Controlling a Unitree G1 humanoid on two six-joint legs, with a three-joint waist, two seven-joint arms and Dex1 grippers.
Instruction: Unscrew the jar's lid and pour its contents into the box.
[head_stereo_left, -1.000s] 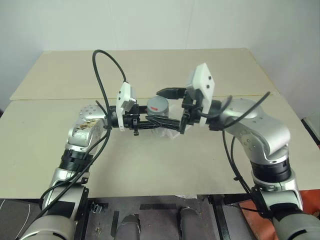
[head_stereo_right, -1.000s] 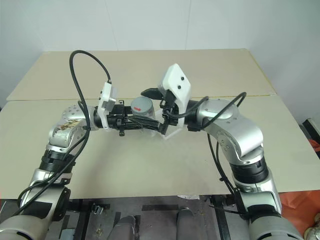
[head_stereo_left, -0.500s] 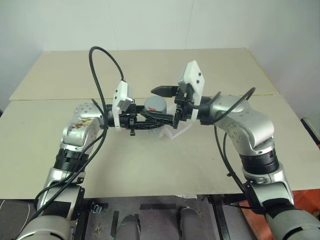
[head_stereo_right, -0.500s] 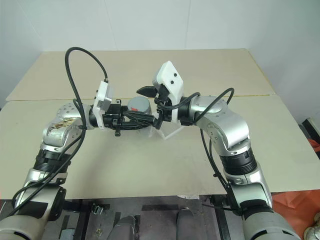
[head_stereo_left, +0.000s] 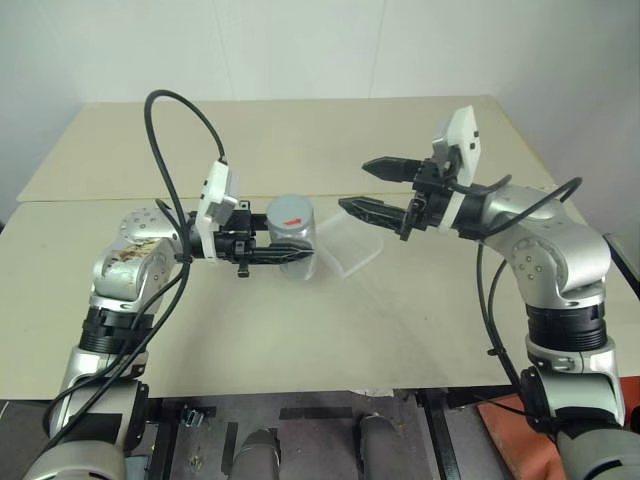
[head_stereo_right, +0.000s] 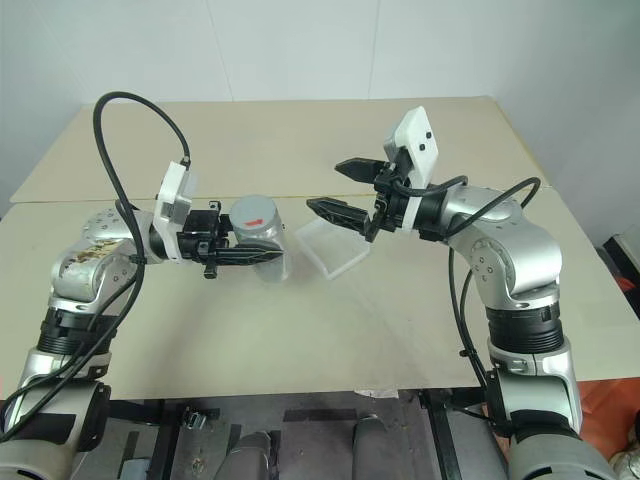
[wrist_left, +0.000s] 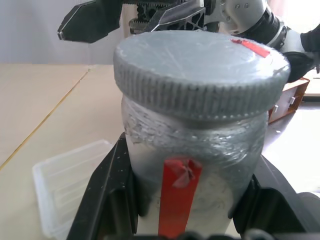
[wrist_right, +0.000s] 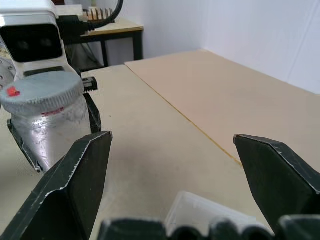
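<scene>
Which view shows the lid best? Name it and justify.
The left wrist view: the lid looms close, its ribbed edge and red mark plain, still on the jar. Both eye views show it small from above; the right wrist view shows it at one side.

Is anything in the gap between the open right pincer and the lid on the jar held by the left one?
Nothing visible. The right pincer is open, apart from the lid, with only the box and table below the gap. The left pincer is shut on the jar; the box lies on the table beneath and beside.
</scene>
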